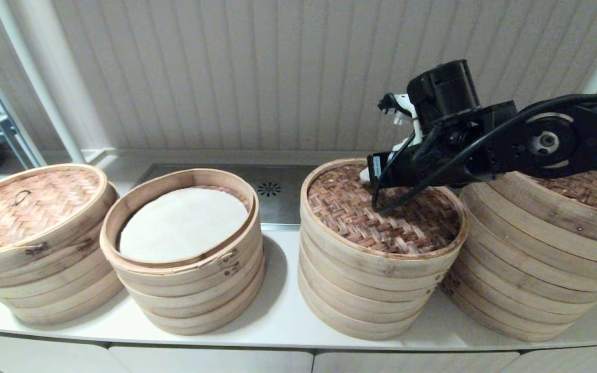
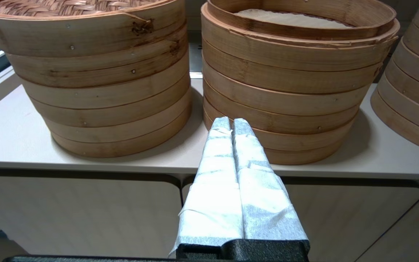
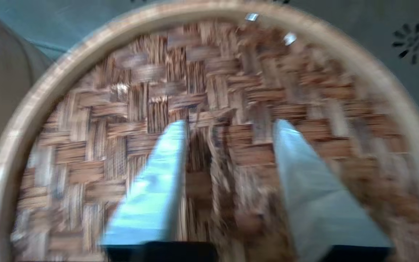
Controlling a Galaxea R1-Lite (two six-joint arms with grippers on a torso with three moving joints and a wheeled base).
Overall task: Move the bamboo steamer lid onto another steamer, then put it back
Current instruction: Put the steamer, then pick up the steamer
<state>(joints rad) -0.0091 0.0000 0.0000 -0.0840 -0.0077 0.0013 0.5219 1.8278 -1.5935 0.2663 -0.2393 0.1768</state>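
Observation:
A dark woven bamboo lid (image 1: 397, 220) caps the third steamer stack (image 1: 376, 280) from the left. My right gripper (image 1: 369, 177) hangs just above the back part of that lid, partly hidden by its own wrist. In the right wrist view the right gripper (image 3: 230, 125) is open, its two taped fingers spread over the lid (image 3: 151, 91), with a blurred raised strip of weave between them. The second stack (image 1: 182, 223) has no lid and shows a white liner. My left gripper (image 2: 231, 122) is shut and parked low in front of the counter.
The far-left stack (image 1: 29, 207) carries a lighter woven lid with a small loop handle. A taller stack (image 1: 552, 248) stands at the right, under my right arm. A steel drain plate (image 1: 272, 189) lies behind. The white counter edge (image 2: 86, 165) runs in front.

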